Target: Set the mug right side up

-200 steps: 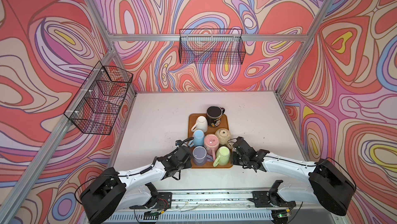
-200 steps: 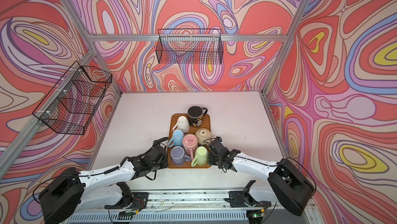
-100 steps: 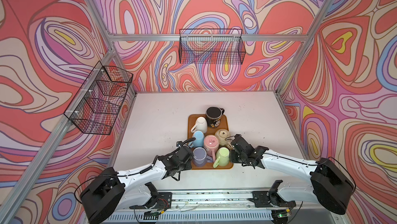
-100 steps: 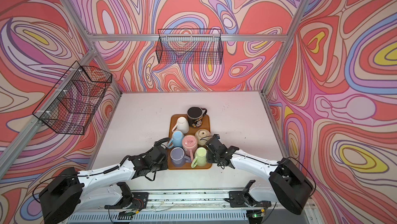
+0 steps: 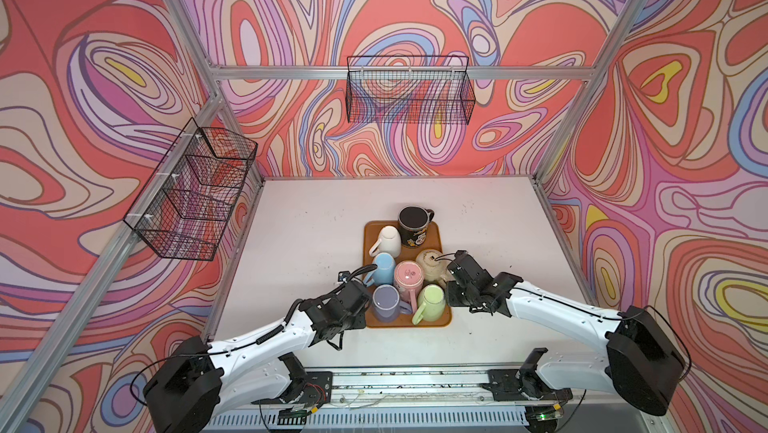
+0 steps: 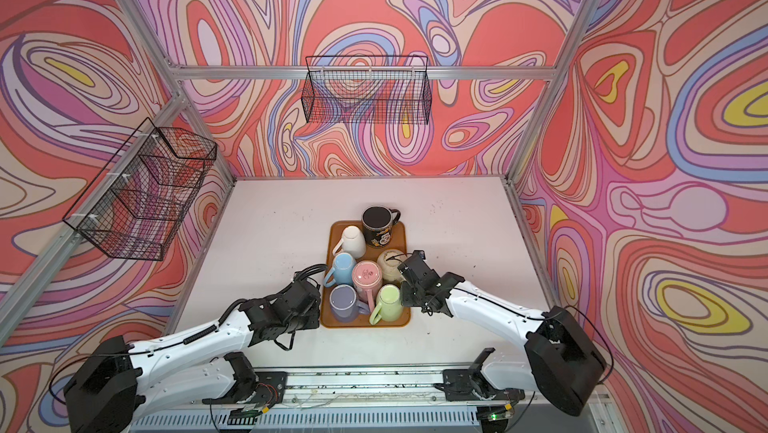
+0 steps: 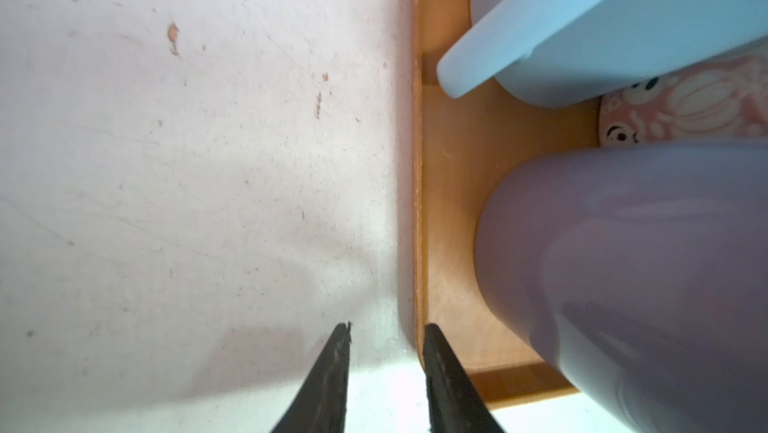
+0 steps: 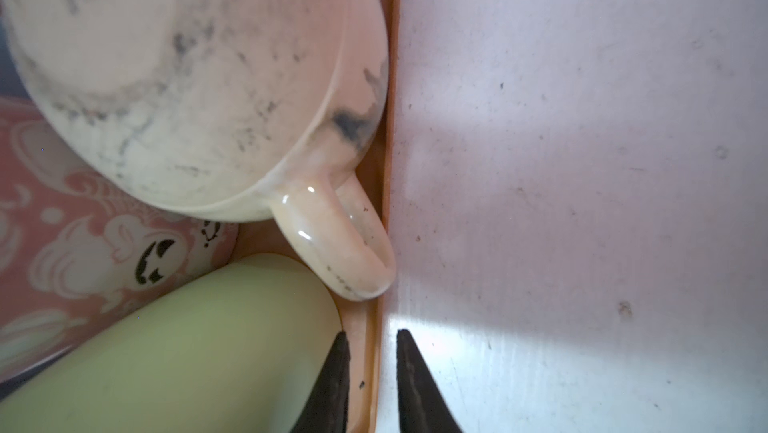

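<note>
Mugs [image 5: 409, 275] crowd the tray [image 5: 443, 321] — six bottom-up, only the black mug [image 5: 414, 225] upright. Left gripper [image 7: 386, 329] straddles the tray's rim beside the purple mug [image 7: 623, 264], jaws parted. The right gripper [image 8: 370, 333] straddles the opposite rim by the green mug [image 8: 187, 348] — narrowly parted, holding nothing.

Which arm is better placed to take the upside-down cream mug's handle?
Likely right. The right end effector straddles the rim of the tray just short of the handle of the cream mug. The left end effector sits at the opposite rim, with the pink mug between.
</note>
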Tool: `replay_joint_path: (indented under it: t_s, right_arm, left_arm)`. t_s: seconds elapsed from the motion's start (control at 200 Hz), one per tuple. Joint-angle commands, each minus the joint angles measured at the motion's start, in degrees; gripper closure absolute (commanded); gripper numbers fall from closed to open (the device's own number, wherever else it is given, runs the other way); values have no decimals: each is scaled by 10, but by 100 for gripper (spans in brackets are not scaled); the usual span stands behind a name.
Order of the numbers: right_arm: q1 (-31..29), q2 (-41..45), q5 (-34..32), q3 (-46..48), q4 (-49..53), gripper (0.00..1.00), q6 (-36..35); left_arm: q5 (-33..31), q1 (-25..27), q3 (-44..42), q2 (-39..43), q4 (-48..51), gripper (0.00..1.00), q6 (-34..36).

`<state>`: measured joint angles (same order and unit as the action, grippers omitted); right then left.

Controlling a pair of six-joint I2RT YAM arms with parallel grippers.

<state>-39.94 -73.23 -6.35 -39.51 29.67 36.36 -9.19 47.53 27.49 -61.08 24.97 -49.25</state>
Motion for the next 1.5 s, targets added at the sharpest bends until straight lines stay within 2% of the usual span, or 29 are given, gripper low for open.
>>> replay_joint_path:
  t_s: [0.0,0.396,0.611,0.811,0.962,1.107,1.242,1.327,1.492]
  right_arm:
    - [9,11,-10,-22,32,79,-21]
    - [17,61,-43,-78,113,74,-71]
    - [16,81,6,-102,101,63,-152]
    - [16,109,57,-91,50,56,-184]
    - [16,121,78,-87,12,53,-194]
    - [16,121,105,-95,-14,51,-198]
    - [16,133,122,-110,-31,49,-210]
    - [16,138,128,-116,-42,48,-217]
    - [16,134,143,-120,-62,46,-214]
  left_arm:
    - [-25,-5,34,24,54,64,20]
    - [-29,-5,126,42,121,49,106]
    - [-29,-13,187,-19,128,48,180]
    - [35,-56,242,-51,142,45,239]
    - [114,-106,277,-73,152,45,307]
    - [104,-107,305,-92,171,46,389]
    - [142,-106,305,-96,163,46,466]
    - [140,-112,300,-99,152,45,494]
    - [195,-146,306,-127,151,45,528]
